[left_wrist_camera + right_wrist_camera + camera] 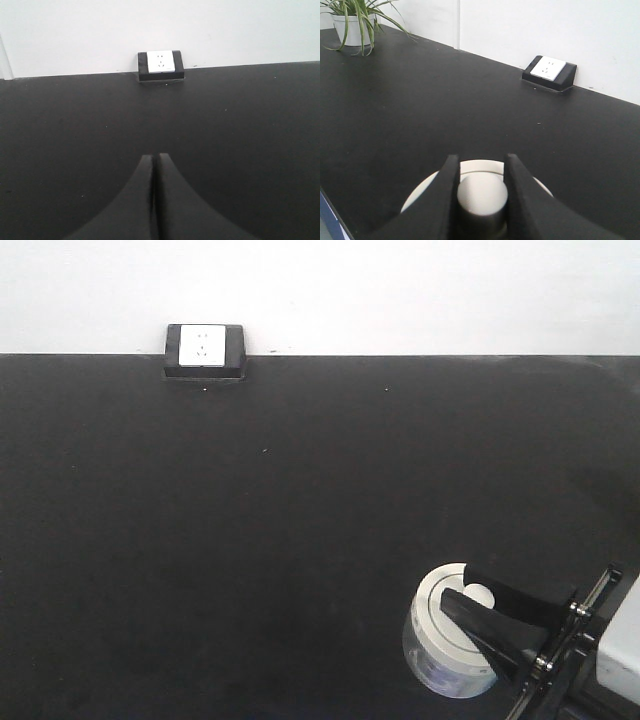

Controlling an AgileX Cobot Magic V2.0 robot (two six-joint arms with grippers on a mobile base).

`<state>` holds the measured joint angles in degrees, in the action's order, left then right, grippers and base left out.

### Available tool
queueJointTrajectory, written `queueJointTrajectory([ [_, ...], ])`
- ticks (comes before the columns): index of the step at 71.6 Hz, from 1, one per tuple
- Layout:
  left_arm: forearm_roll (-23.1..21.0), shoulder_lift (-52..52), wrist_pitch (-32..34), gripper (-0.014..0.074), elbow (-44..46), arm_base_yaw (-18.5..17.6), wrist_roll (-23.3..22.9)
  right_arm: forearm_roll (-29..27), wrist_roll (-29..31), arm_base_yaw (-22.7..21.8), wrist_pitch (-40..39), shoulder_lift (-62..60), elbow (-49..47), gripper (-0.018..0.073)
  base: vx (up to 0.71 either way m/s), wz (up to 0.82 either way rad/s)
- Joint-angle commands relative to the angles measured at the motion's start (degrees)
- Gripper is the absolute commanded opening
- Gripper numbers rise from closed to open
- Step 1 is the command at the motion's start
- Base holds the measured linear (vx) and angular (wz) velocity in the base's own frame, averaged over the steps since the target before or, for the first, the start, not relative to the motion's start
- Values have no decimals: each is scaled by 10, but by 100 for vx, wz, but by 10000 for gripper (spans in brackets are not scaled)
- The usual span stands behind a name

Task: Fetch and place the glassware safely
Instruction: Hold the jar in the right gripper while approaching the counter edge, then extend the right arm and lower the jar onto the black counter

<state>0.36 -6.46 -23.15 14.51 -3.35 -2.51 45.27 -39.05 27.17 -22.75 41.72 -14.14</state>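
Item, near right of the counter (pixel 300 500): glass jar (pixel 438 665), cream lid (pixel 432 602) on. Its knob (pixel 482 196) is pinched between the fingers of the right end effector (pixel 482 167), a grip that likely spares the glass walls; lifted or resting, I cannot tell. Item: left end effector (pixel 154 159), fingers pressed together, holding nothing, evidently idle. Far edge: socket block (pixel 205 348) against the wall, potted plant (pixel 354 22) at a far corner.

— Where can an arm pass over the table (pixel 300 540)?
— Almost anywhere: the dark top lies bare across the middle and the left side
— What stands in the way?
— A socket box (pixel 205 351) at the back edge against the wall (pixel 420 290), a potted plant (pixel 352 22) in a far corner, and the jar (pixel 432 655) at the front right with the right gripper (pixel 462 588) over its lid
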Motion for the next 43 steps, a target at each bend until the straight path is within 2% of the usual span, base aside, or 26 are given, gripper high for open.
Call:
queueJointTrajectory([
  [1,-4,-7,40,-7,14,-4,-1,-13,6,-1,-48,-1,-18,-1,0,0],
  [7,-4,-7,40,-7,14,-4,-1,-35,29,-1,-57,-1,-22,-1,0,0],
  [16,-4,-7,40,-7,14,-4,-1,-37,29,-1,-67,-1,-19,-1,0,0],
  [25,-4,-7,40,-7,14,-4,-1,-34,-16,-1,-85,-1,-19,-1,0,0],
  [29,-4,-7,40,-7,14,-4,-1,-38,-17,-1,-84,0,-25,-1,0,0],
  [43,-4,-7,40,-7,14,-4,-1,-49,25,-1,-49,89,-96,-1,0,0],
])
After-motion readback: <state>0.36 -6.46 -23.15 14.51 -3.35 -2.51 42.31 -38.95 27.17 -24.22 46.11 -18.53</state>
